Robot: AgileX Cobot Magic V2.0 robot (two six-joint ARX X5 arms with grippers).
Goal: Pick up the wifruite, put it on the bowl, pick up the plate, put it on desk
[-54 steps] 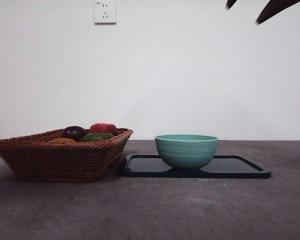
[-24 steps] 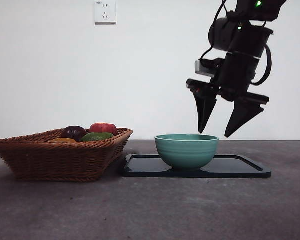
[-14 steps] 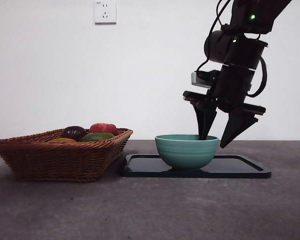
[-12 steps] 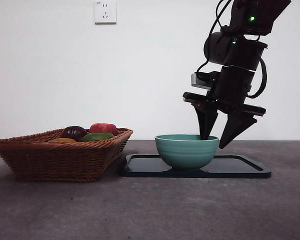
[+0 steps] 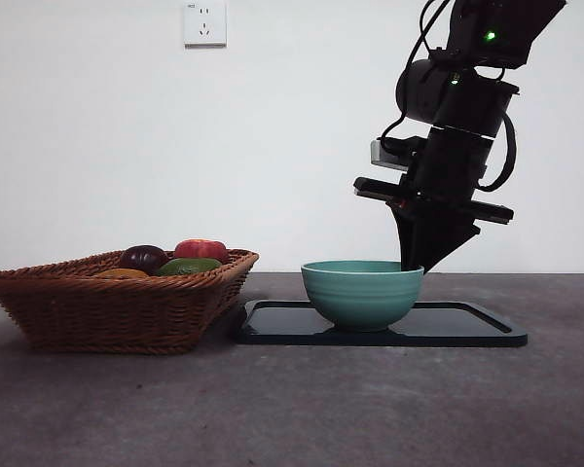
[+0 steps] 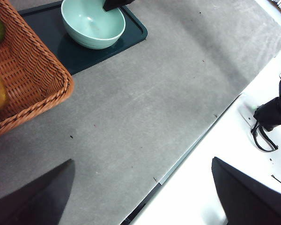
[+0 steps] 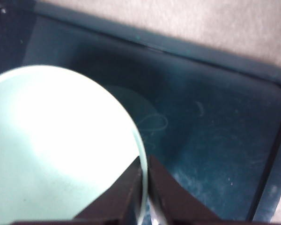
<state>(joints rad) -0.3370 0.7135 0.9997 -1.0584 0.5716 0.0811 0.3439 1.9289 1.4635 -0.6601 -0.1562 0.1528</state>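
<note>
The teal bowl (image 5: 362,292) (image 6: 92,23) (image 7: 51,150) stands on the dark plate (image 5: 467,326) (image 6: 131,33) (image 7: 215,140), which lies on the grey desk (image 5: 292,409). My right gripper (image 5: 414,265) (image 7: 144,164) has come down from above and is shut on the bowl's right rim, one jaw inside and one outside. The bowl looks empty. Fruit lies in the wicker basket (image 5: 117,302) (image 6: 23,79): one green (image 5: 188,266), one red (image 5: 201,250), one dark purple (image 5: 142,258). I cannot tell which is the wifruite. High over the desk, my left gripper (image 6: 140,197) is open.
The basket sits left of the plate, almost touching its left edge. A wall socket (image 5: 204,22) is on the white wall behind. The left wrist view shows the desk's edge (image 6: 196,140), with a white surface and a black cable past it.
The right arm came in from the top right and lowered to the bowl. Its jaws, spread wide half a second ago, have closed on the bowl's right rim.
</note>
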